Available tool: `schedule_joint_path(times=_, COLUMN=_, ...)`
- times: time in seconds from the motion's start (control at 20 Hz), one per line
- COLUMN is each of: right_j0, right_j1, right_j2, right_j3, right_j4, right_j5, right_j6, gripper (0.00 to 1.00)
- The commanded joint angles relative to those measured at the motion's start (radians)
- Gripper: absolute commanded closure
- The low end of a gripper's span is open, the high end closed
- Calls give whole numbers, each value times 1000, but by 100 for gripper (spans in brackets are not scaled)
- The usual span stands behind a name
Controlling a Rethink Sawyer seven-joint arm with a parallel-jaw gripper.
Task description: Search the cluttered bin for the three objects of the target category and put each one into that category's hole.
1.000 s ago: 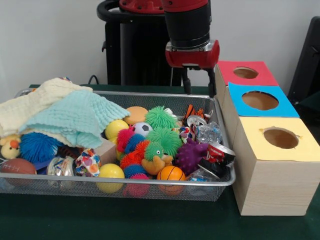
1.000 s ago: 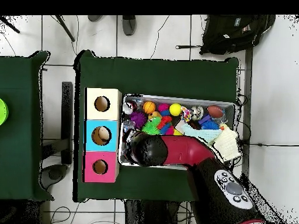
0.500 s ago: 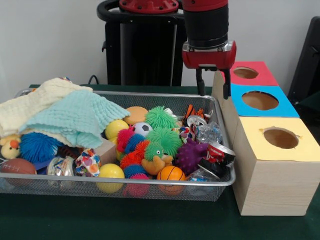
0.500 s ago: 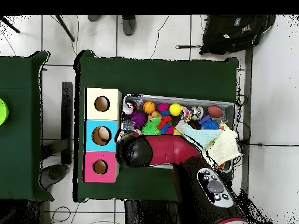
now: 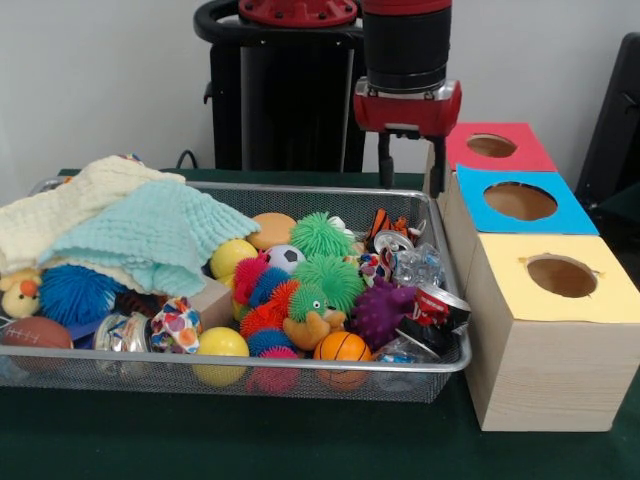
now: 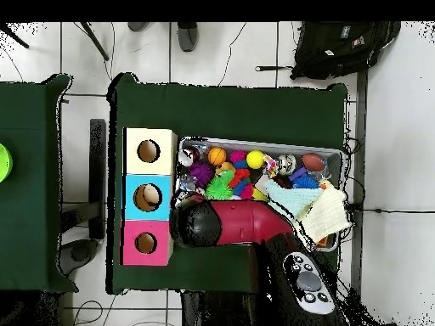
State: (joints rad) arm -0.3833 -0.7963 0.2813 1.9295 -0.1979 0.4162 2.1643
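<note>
Now gripper point(image 5: 411, 170) slightly back left.

Bench point(image 5: 250, 440), covered in dark green cloth. Cream cloth point(image 5: 60, 215) and mint cloth point(image 5: 150, 235), folded, mint overlapping cream. Blue spiky ball point(image 5: 78, 293) beneath them, yellow duck toy point(image 5: 20, 292) beside it, small football point(image 5: 35, 332) in front. Yellow ball point(image 5: 222, 343), miniature basketball point(image 5: 343, 347), soccer ball point(image 5: 284, 258), green fuzzy balls point(image 5: 322, 236), purple spiky toy point(image 5: 382, 312), crushed red can point(image 5: 440, 305). Black backpack point(image 6: 340, 47) on the tiled floor.
</note>
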Motion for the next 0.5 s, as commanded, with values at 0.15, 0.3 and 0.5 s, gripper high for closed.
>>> schedule_joint_path(times=0.15, right_j0=2, right_j1=17, right_j2=-113, right_j3=-79, right_j4=60, right_j5=-27, right_j6=182, gripper=0)
schedule_joint_path(times=0.3, right_j0=22, right_j1=19, right_j2=-141, right_j3=-75, right_j4=68, right_j5=-42, right_j6=197, gripper=0)
schedule_joint_path(times=0.5, right_j0=111, right_j1=52, right_j2=-234, right_j3=-122, right_j4=73, right_j5=-39, right_j6=253, gripper=0)
